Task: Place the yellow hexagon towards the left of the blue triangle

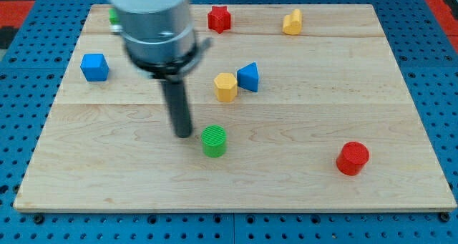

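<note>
— Wooden table (401,72) on a blue pegboard (444,94), right? What's on it?

— Yes. Near the middle sit the yellow hexagon (225,86) and the blue triangle (248,76), the hexagon just beside the triangle on the view's left and a little lower. They look to be touching or nearly so; I cannot tell which.

— So is the job done?

— Close to it, I judge. The hexagon already lies left of the triangle. At most a small nudge remains, if a cleaner line-up is wanted.

— Where are you?

— My tip (184,134) rests on the table below and to the view's left of the hexagon, apart from it, and just beside the green cylinder (213,141) on its left.

— And your jaws?

— I have none, only a rod, so nothing opens or closes.

— Anything else about?

— A blue cube (94,66) at the view's left, a red star (219,18) and another yellow block (292,21) at the top, a red block (352,158) at lower right, and a green block (114,16) mostly hidden behind my arm.
</note>
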Controlling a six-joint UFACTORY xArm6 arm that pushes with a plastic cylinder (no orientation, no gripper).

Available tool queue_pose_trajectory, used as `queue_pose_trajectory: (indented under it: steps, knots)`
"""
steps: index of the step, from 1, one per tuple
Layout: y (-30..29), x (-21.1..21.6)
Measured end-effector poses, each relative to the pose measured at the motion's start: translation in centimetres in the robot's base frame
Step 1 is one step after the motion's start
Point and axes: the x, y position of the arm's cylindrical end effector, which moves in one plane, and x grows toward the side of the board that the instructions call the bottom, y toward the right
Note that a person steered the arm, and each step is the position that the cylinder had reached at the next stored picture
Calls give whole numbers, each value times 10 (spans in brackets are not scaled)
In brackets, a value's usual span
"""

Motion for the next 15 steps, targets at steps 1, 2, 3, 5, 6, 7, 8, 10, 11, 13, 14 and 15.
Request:
queue_pose_trajectory:
  steps: [1,2,3,5,6,7,8,10,11,13,14,15]
  knots:
    - [23,15]
    - [32,1]
    - [21,-12]
    - [20,-12]
    - [20,-12]
    - [23,-12]
    - [78,-23]
    - [78,-24]
    - [78,-49]
    - [73,-74]
    - [72,-74]
    - [15,-75]
